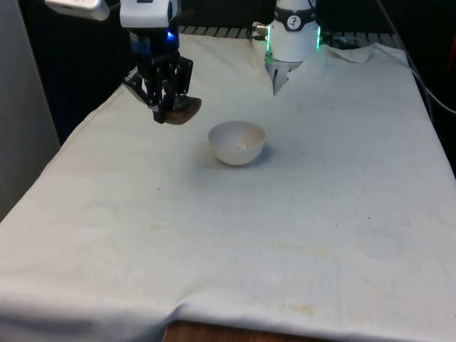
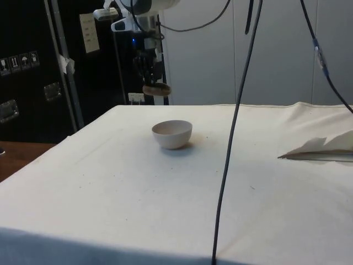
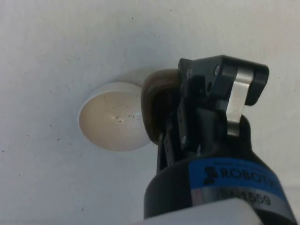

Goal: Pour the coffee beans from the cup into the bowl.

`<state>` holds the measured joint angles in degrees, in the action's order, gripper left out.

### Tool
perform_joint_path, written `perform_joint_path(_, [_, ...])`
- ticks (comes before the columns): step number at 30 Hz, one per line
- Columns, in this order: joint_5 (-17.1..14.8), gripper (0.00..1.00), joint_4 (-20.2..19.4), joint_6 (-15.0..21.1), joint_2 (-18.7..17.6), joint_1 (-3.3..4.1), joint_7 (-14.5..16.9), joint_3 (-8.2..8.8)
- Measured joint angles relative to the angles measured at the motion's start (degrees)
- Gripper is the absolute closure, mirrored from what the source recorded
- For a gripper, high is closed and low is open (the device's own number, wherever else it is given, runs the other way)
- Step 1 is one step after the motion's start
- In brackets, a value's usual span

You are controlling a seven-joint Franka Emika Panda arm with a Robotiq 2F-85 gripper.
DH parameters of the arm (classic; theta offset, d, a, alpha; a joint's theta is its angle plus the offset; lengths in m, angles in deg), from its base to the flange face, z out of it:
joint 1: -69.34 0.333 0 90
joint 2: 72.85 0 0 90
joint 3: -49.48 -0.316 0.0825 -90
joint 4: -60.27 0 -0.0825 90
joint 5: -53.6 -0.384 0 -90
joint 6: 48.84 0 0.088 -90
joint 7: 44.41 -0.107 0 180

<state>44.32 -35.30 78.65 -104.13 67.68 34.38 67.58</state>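
Looking across the table from the front, the gripper [image 1: 169, 107] hangs above the cloth to the left of the bowl [image 1: 237, 142], its fingers closed on a small brown cup [image 1: 182, 110] that is held roughly level, mouth up. The white bowl sits on the white cloth [image 1: 299, 214], with a few dark specks inside it.

From the side, the cup [image 2: 156, 89] is held well clear of the table, above and just beyond the bowl [image 2: 172, 133].

At the wrist, the fingers [image 3: 236, 101] pinch the cup [image 3: 157, 101] by its rim, with the bowl [image 3: 112, 117] beside it. I judge the cup light and rigid, possibly slick; a rim pinch suits pouring but could slip as it tilts.
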Motion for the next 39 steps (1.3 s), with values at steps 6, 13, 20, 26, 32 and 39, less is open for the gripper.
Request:
perform_joint_path(6, [0.0, 0.96, -0.5, 0.1, 0.7, 0.0, -1.0, 0.11])
perform_joint_path(13, [0.0, 0.96, -1.5, 1.6, 1.4, 0.0, -1.7, 0.29])
perform_joint_path(20, [0.1, 0.96, -3.4, 3.1, 2.7, 0.0, -1.8, 0.4])
perform_joint_path(26, [0.8, 0.96, -6.0, 4.0, 4.8, 0.0, -2.1, 0.57])
perform_joint_path(32, [2.1, 0.96, -7.8, 4.7, 6.1, 0.0, -3.2, 0.74])
perform_joint_path(39, [3.8, 0.96, -10.0, 5.3, 7.8, 0.0, -4.4, 1.09])
